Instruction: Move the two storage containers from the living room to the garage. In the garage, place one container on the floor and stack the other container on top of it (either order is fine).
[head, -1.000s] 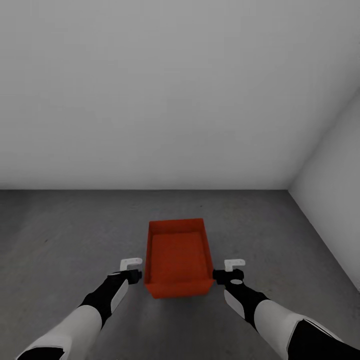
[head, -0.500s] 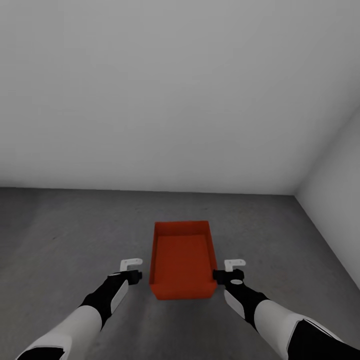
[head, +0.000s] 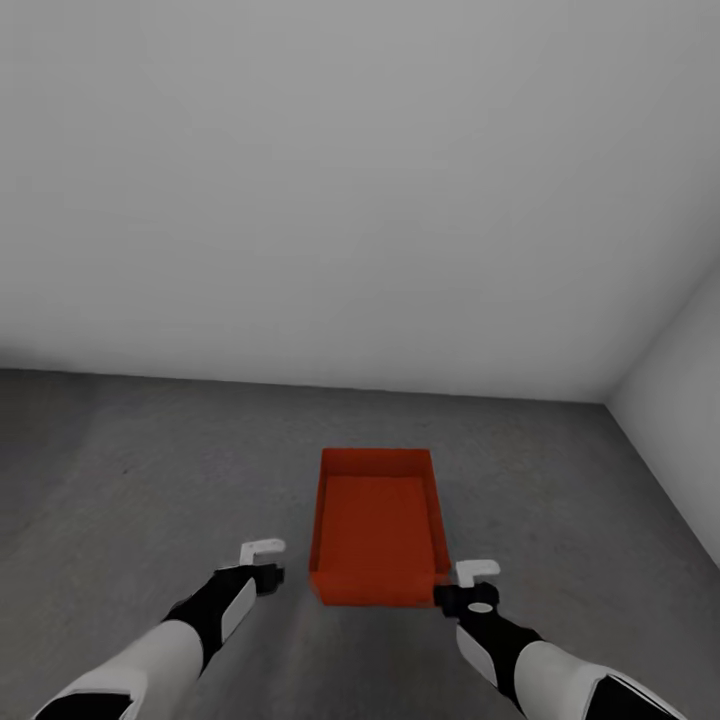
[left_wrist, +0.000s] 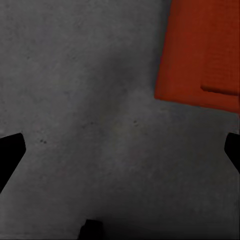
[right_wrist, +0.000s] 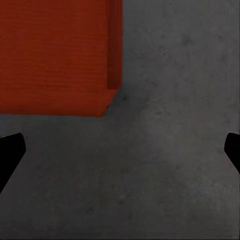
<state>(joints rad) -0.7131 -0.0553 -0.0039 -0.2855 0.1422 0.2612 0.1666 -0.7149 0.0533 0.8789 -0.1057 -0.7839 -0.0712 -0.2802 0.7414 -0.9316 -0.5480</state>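
Note:
One orange-red storage container (head: 378, 525) sits open side up on the garage's dark grey concrete floor (head: 150, 470), near the corner of two plain walls. My left gripper (head: 262, 560) hovers open and empty off the bin's near left corner, a small gap away. My right gripper (head: 470, 583) is open and empty at the bin's near right corner. The left wrist view looks down on a corner of the container (left_wrist: 200, 55) beyond the left gripper (left_wrist: 120, 150). The right wrist view has the container (right_wrist: 55, 50) beyond the right gripper (right_wrist: 120, 155).
A grey-white wall (head: 360, 200) runs behind the container, and a second wall (head: 680, 400) closes the right side. Bare concrete stretches to the left and in front of the bin.
The view has turned, so the container now sits a little right and lower. Both grippers have drawn back from its sides toward its near corners, the right one more.

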